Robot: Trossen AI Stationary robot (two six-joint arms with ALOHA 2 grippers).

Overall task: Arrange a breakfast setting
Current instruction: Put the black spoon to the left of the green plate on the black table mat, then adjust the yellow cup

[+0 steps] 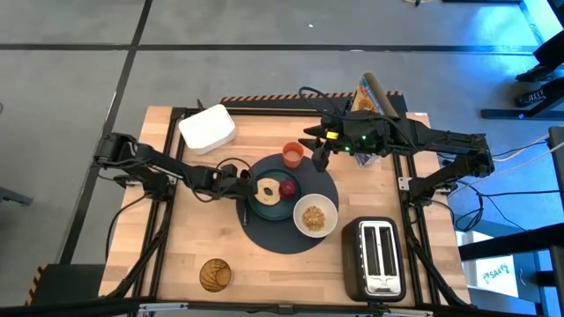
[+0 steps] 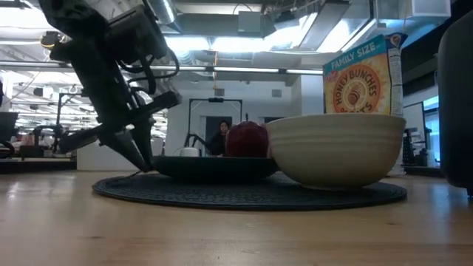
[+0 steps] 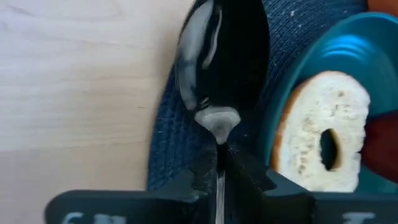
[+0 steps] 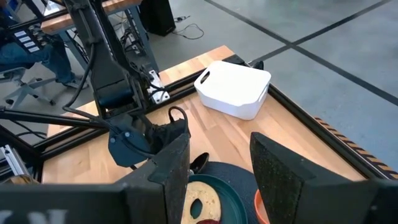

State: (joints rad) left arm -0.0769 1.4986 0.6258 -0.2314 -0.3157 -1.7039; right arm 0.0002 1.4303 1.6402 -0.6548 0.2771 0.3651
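Left gripper [image 3: 217, 171] is pinched on the spoon [image 3: 222, 62] handle, its bowl over the dark-blue placemat [image 1: 291, 233] at the teal plate's [image 1: 269, 210] 9 o'clock. Bagel [image 1: 265, 188] and red fruit [image 1: 288, 187] sit on the plate. Right gripper [image 4: 214, 171] hangs parted, empty, above the orange cup [image 1: 293, 154].

Wooden table [image 1: 185, 238] (light butcher-block), dark-blue placemat [image 1: 269, 233], white bin [image 1: 207, 128], toaster [image 1: 377, 257], cork coaster [image 1: 214, 274], cereal box [image 1: 368, 95]
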